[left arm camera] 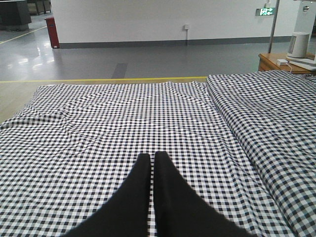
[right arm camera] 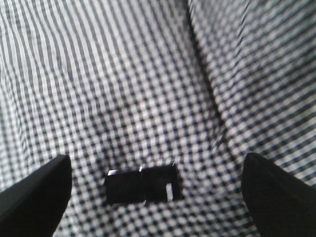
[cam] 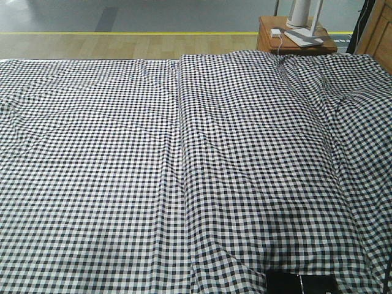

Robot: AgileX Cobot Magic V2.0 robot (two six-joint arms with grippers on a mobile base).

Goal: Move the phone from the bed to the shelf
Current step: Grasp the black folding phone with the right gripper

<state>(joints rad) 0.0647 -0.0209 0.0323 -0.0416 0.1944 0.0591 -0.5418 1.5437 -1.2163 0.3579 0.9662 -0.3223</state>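
The black phone (right arm camera: 142,184) lies flat on the checked bed (right arm camera: 148,89), its white sticker near its right end. It also shows at the bottom edge of the front view as the phone (cam: 301,283) on the bed (cam: 184,171). My right gripper (right arm camera: 155,170) hovers above it, wide open, one finger on each side and neither touching it. My left gripper (left arm camera: 151,157) is shut with nothing in it, held level short of the bed's near edge. The shelf is out of view.
A small brown nightstand (cam: 295,37) with a white device and cable stands behind the bed's far right corner. A raised fold in the sheet (cam: 180,153) runs lengthwise down the bed. Beyond the bed lies bare floor with a yellow line (cam: 122,32).
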